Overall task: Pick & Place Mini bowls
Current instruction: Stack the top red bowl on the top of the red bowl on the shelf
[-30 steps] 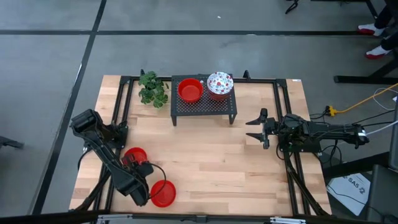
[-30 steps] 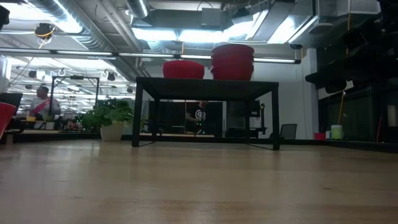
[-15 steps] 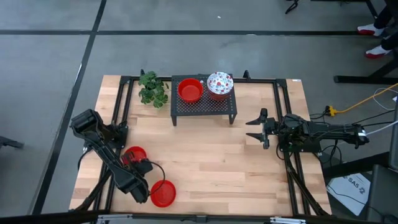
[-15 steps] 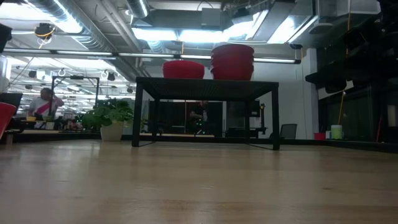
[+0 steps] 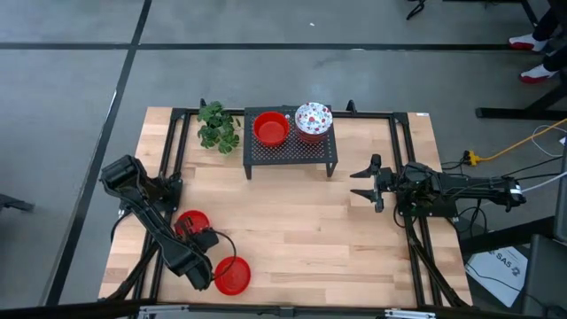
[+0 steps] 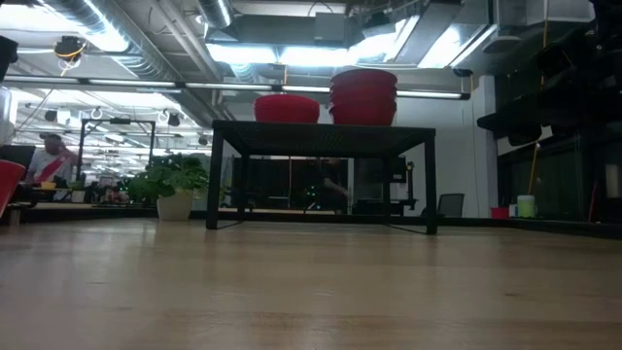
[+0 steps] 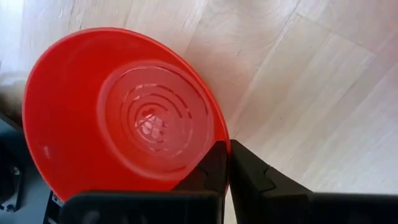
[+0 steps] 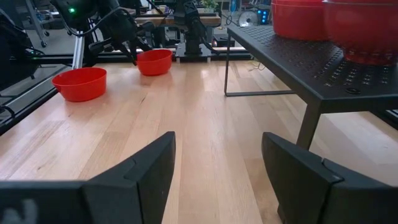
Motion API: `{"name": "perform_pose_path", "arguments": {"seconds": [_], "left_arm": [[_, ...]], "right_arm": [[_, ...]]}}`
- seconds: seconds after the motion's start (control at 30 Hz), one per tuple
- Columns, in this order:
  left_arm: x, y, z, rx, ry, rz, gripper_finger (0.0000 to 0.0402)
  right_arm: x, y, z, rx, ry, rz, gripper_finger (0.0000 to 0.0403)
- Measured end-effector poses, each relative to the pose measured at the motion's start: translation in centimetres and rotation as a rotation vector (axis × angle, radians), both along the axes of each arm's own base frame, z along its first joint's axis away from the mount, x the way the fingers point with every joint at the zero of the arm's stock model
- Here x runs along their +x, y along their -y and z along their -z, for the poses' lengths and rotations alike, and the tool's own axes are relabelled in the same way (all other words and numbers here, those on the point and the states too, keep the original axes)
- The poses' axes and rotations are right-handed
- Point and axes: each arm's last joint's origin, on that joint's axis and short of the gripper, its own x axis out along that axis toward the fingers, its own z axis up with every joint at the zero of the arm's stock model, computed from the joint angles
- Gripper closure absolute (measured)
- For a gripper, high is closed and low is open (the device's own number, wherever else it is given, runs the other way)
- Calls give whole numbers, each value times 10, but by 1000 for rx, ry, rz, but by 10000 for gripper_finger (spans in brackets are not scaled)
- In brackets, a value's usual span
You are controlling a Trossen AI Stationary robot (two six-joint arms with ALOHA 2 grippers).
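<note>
My left gripper (image 5: 211, 267) is near the table's near left corner, shut on the rim of a plain red mini bowl (image 5: 232, 276), which fills the left wrist view (image 7: 124, 112). A second red bowl (image 5: 192, 221) stands on the table beside the left arm. On a black rack (image 5: 291, 151) at the far side stand a red bowl (image 5: 271, 128) and a stack topped by a white floral bowl (image 5: 313, 119). My right gripper (image 5: 363, 182) is open and empty at the table's right, level with its middle. My left gripper pinches the red bowl's rim (image 7: 214, 138) between its two fingers, one finger (image 7: 208, 167) inside the bowl and the other (image 7: 252, 177) outside. It holds the side of the bowl toward the table's near edge. The bowl is mouth up; in the right wrist view (image 8: 79, 83) it seems to rest on the table.
A green plant (image 5: 215, 125) stands left of the rack at the far edge. Black frame rails run along the table's left (image 5: 168, 168) and right (image 5: 400, 151) sides. Bare wood lies between the rack and the near edge (image 5: 301, 230).
</note>
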Motion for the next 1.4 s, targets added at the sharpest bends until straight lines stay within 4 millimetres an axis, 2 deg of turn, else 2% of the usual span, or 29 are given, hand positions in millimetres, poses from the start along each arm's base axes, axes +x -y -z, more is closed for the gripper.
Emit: {"name": "perform_pose_path", "arguments": {"seconds": [0.33, 0.67, 1.03, 1.4], "left_arm": [[3, 2, -22, -52, 88, 29, 398], [-3, -11, -56, -92, 256, 23, 398], [1, -41, -91, -119, 429, -60, 398], [21, -83, -105, -57, 486, -95, 398]], "right_arm": [[0, 0, 0, 0, 0, 0, 166], [0, 0, 0, 0, 0, 0, 166], [0, 0, 0, 0, 0, 0, 166], [0, 0, 0, 0, 0, 0, 166]]}}
